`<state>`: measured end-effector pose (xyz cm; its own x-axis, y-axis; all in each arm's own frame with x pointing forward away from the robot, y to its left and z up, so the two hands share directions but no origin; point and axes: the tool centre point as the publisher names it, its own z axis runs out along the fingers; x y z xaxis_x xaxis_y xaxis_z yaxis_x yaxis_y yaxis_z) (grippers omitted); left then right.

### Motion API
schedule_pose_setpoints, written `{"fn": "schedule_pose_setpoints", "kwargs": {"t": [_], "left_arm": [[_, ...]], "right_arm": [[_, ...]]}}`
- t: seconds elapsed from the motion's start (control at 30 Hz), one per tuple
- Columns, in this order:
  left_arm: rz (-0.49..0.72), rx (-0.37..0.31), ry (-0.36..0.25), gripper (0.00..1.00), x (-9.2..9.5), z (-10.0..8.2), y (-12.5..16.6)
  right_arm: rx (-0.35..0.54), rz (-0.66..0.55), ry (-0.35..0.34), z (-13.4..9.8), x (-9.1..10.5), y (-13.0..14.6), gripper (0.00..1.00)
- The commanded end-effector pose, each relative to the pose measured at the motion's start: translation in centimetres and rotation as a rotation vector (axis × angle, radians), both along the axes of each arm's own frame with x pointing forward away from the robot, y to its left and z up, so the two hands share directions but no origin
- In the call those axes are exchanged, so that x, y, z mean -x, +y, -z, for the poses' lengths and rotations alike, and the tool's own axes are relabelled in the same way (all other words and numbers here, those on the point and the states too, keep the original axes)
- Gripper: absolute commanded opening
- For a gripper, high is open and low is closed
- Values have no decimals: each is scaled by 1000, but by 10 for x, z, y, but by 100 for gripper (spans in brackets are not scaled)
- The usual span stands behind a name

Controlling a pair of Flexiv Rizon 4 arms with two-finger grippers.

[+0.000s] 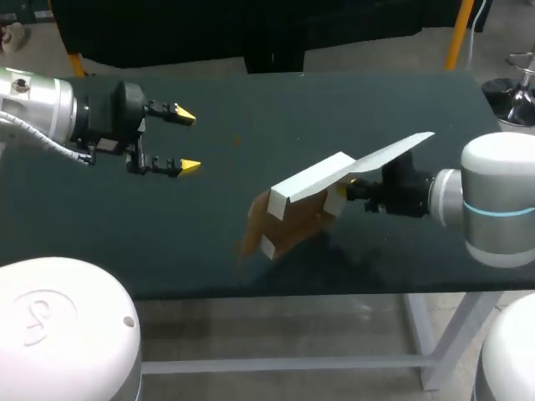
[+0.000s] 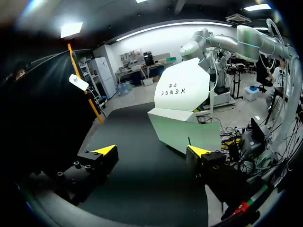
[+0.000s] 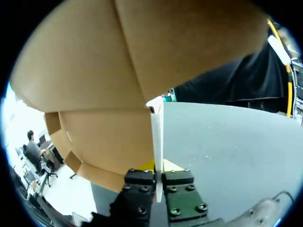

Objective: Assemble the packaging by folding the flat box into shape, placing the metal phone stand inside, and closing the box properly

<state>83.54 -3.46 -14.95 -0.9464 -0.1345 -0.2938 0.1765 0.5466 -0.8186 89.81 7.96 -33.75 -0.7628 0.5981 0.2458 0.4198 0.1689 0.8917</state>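
A partly folded cardboard box (image 1: 313, 200), white outside and brown inside, hangs tilted just above the dark table (image 1: 209, 225) right of the middle. My right gripper (image 1: 355, 190) is shut on one of its thin side panels; in the right wrist view that panel's white edge (image 3: 156, 142) stands pinched between the fingers, with brown inner flaps (image 3: 118, 71) filling the space ahead. My left gripper (image 1: 185, 140) hovers open at the table's left, apart from the box. In the left wrist view the box (image 2: 182, 113) stands ahead of the open gripper (image 2: 151, 151). No phone stand is visible.
The table's far edge runs along the back, and its near edge (image 1: 276, 292) lies just in front of the box. Bare dark tabletop lies between my left gripper and the box.
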Motion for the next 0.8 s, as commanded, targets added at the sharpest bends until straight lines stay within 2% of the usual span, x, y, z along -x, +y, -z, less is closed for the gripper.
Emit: {"fn": "schedule_pose_setpoints", "kwargs": {"t": [0.03, 0.23, 0.3, 0.4, 0.8], "left_arm": [[11, -28, 5, 100, 10, -8, 10], [71, -63, 43, 100, 13, -5, 13], [117, -82, 77, 100, 16, -3, 13], [167, -109, 152, 100, 18, -1, 16], [167, -109, 152, 100, 18, -1, 16]], "right_arm": [[0, -179, 87, -5, -2, -2, 0], [54, -194, 137, -6, 2, -1, 0], [69, -202, 166, -5, 4, 0, 0], [111, -243, 254, -3, 6, 1, 0], [111, -243, 254, -3, 6, 1, 0]]}}
